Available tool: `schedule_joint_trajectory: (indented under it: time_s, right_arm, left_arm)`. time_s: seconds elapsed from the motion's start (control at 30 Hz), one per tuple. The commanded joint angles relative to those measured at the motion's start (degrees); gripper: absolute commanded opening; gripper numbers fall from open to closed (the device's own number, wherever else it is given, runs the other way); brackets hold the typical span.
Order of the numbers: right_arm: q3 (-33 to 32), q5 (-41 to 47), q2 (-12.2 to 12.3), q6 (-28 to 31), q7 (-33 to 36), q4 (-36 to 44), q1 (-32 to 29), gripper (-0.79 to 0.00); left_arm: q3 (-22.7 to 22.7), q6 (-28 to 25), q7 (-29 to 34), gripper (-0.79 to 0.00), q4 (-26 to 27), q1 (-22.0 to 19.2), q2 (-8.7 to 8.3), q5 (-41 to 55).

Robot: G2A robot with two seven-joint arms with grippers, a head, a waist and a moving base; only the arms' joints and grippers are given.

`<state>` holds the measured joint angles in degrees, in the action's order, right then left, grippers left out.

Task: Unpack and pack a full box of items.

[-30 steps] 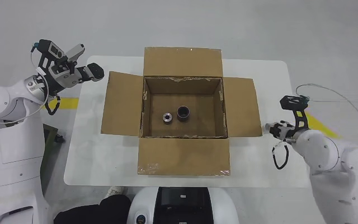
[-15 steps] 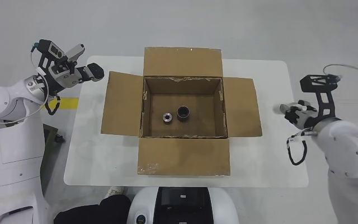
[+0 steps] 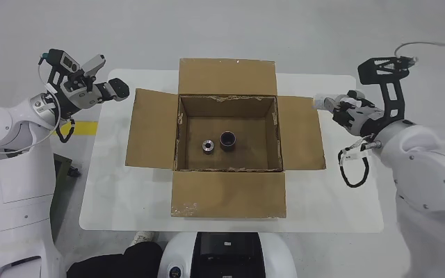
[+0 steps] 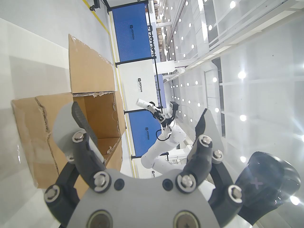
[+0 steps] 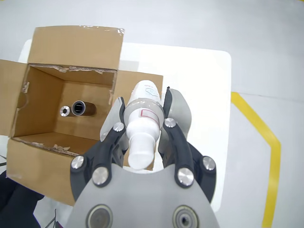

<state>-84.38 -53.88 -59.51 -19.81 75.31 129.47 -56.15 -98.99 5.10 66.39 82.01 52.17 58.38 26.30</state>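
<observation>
Right gripper (image 5: 144, 97) pinched a white plastic capped bottle (image 5: 142, 117) round its shoulder, above the right flap of the open brown cardboard box (image 3: 228, 194). Judged light, rigid and slick, so the wide body grips best. Left gripper (image 4: 139, 110) was spread and empty, off the left flap.

The cardboard box (image 3: 229, 194) stands upright in the middle of the white counter (image 3: 111, 187), with all four flaps folded outward and torn tape along its inner edges. On its floor, near the centre, a dark tube (image 3: 229, 140) stands on end with its hollow bore facing up. A smaller round metal piece (image 3: 208, 146) sits just beside it. A white bottle (image 5: 143, 110) with a white cap is clamped between the jaws of the right gripper (image 5: 143, 94). It is held in the air over the far outer corner of the box's right flap, base pointing toward the box.
</observation>
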Motion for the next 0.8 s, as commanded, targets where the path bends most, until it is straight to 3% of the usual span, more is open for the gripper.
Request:
schedule_joint_trajectory:
  time_s: [0.0,0.27,0.77]
  right_arm:
    - [2.5,1.7,-0.3,0.0,-1.8,-1.6,1.8,-0.785]
    - [13.6,5.9,-1.9,0.2,-5.8,-8.7,10.8,-0.785]
    - [25.1,8.7,-4.3,-0.2,-4.5,-14.5,18.9,-0.785]
  left_arm:
    - [0.0,0.0,0.0,0.000,0.0,0.0,0.00,0.0]
    - [0.0,0.0,0.0,0.000,0.0,0.0,0.00,0.0]
    - [0.0,0.0,0.0,0.000,0.0,0.0,0.00,0.0]
